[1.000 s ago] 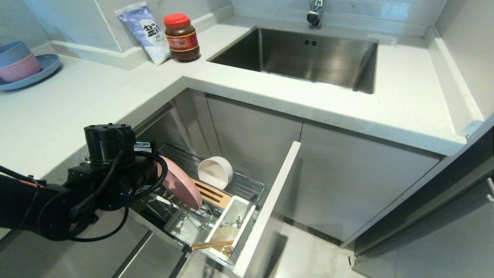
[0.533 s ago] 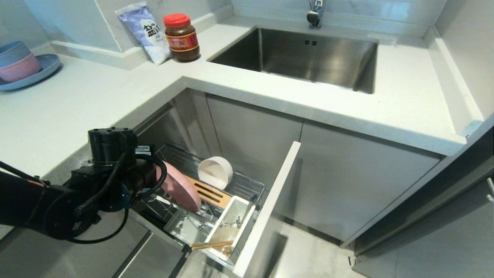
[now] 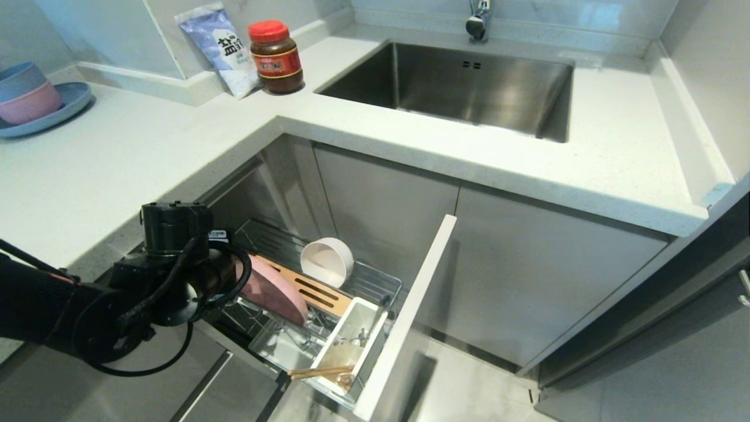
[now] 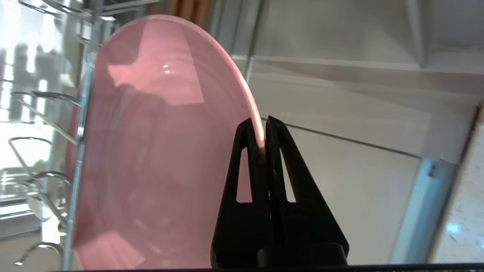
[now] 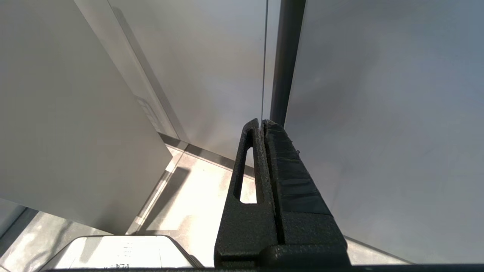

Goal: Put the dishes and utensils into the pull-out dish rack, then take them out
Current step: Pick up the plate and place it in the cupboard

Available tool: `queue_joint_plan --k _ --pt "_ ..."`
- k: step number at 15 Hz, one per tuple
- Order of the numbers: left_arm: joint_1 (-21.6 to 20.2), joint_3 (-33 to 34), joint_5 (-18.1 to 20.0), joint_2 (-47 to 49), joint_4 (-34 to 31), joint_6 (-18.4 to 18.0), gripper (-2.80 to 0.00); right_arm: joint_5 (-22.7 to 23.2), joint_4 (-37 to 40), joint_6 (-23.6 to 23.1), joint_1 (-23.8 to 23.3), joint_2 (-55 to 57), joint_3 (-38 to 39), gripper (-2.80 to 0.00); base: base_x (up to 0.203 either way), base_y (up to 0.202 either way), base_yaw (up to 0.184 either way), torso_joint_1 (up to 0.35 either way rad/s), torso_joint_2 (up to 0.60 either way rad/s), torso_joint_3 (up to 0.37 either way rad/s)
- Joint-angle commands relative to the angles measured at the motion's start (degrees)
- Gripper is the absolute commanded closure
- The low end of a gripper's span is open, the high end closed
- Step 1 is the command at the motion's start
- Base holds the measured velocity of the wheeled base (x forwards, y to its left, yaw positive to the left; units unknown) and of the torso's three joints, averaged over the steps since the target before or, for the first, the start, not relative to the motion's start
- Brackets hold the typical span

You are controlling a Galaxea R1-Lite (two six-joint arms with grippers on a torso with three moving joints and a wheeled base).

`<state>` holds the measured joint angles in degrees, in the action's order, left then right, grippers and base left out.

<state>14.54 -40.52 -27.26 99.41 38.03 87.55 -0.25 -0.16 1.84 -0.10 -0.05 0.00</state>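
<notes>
A: Left gripper (image 4: 261, 130) status?
B: Clamped on pink plate (image 4: 159, 151) rim, held edgewise so it slots between prongs of dish rack (image 3: 375, 281), at eight o'clock from white bowl (image 3: 326, 262).
A: Right gripper (image 5: 261, 126)?
B: Closed, empty, parked.

I am seeing the left gripper (image 4: 263, 130), jaws clamped on the pink plate (image 3: 275, 290), taking up the near-left end of the pull-out dish rack (image 3: 375, 281). The wire prongs (image 4: 45, 121) are standing just beside the plate, crowding that side. The cream bowl (image 3: 327, 262) is blocking the far end, and the white caddy (image 3: 351, 340) is filling the front corner. The front panel (image 3: 410, 316) is walling off the right. The bench (image 3: 117, 158) overhead is lying open.
</notes>
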Motion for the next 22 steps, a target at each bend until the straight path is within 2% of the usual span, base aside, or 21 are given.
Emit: queue_joint_plan --k 1,10,11,16,22 --pt "-0.2 0.2 -0.2 0.6 0.2 0.5 0.0 0.0 0.0 0.0 0.0 -0.1 0.1 0.0 0.0 0.0 0.0 0.0 0.0 0.0" --pt "-0.8 0.3 -0.1 1.1 -1.6 0.6 0.0 0.0 0.0 0.0 0.0 -0.2 0.0 0.0 0.0 0.0 0.0 0.0 0.0 0.0" --pt "-0.8 0.2 -0.1 0.9 -2.1 0.5 -2.8 0.0 0.0 0.0 0.0 -0.1 0.0 0.0 0.0 0.0 0.0 0.0 0.0 0.0" --pt "-0.8 0.1 -0.3 0.3 -3.8 0.4 -2.8 0.0 0.0 0.0 0.0 -0.2 0.1 0.0 0.0 0.0 0.0 0.0 0.0 0.0" --pt "0.8 0.1 -0.1 -4.3 -9.8 0.4 -2.8 0.0 0.0 0.0 0.0 -0.1 0.1 0.0 0.0 0.0 0.0 0.0 0.0 0.0"
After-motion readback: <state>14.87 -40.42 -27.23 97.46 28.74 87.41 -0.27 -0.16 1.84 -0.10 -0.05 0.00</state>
